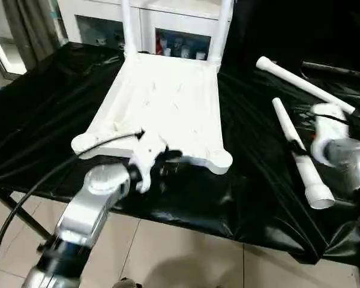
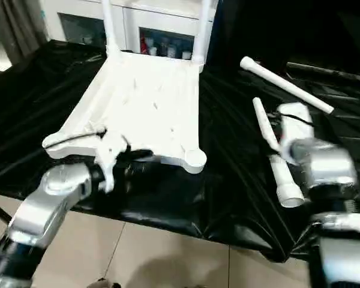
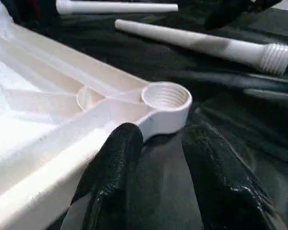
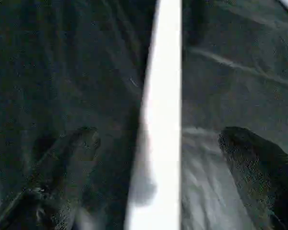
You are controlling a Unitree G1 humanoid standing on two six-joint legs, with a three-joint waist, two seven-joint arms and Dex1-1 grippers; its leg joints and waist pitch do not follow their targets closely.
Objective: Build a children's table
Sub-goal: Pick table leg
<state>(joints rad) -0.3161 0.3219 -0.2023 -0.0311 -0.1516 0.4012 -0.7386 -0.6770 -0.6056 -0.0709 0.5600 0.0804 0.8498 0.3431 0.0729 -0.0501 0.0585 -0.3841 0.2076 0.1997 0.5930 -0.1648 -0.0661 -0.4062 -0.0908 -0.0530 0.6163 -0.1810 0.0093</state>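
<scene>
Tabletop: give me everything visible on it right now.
The tabletop is all-white plastic, lying underside-up on the black sheet, ribs showing inside its raised rim. Rounded corner sockets; the near right one is empty and threaded. Two legs stand in the far corners. The left gripper is at its near edge, one finger against the rim.

Tabletop (image 1: 162, 96): smooth white plastic, slight sheen. Legs (image 1: 301, 157): same plastic, threaded ends. Table cover (image 1: 42, 114): glossy black crinkled sheeting. Forearms (image 1: 90, 207): brushed silver metal. Pincer fingers (image 3: 110, 182): matt black, grainy. Floor (image 1: 168, 252), bottom: pale tile.
</scene>
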